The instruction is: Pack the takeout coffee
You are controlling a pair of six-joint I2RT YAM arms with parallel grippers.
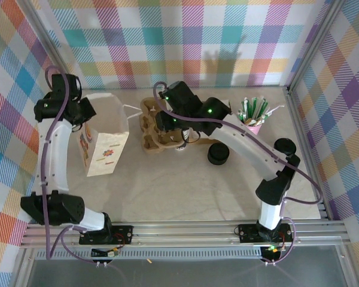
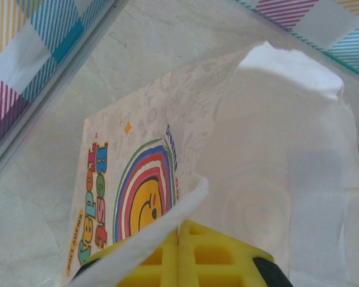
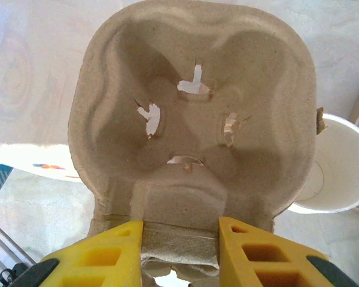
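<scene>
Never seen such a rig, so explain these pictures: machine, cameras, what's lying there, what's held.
A left arm and a right arm, both robotic, are bolted at the near edge of a table. One picture looks down from above, behind them; the other two come from cameras on the wrists, showing each arm's yellow fingers. The left gripper is shut on the rim of a printed white paper bag. The right gripper clamps a cardboard cup carrier, beside a lidless white cup. Black lids and a pink cup of thin sticks stand on the table.

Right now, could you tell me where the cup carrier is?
The cup carrier sits centrally in the top view, between the paper bag at left and black lids at right.
</scene>
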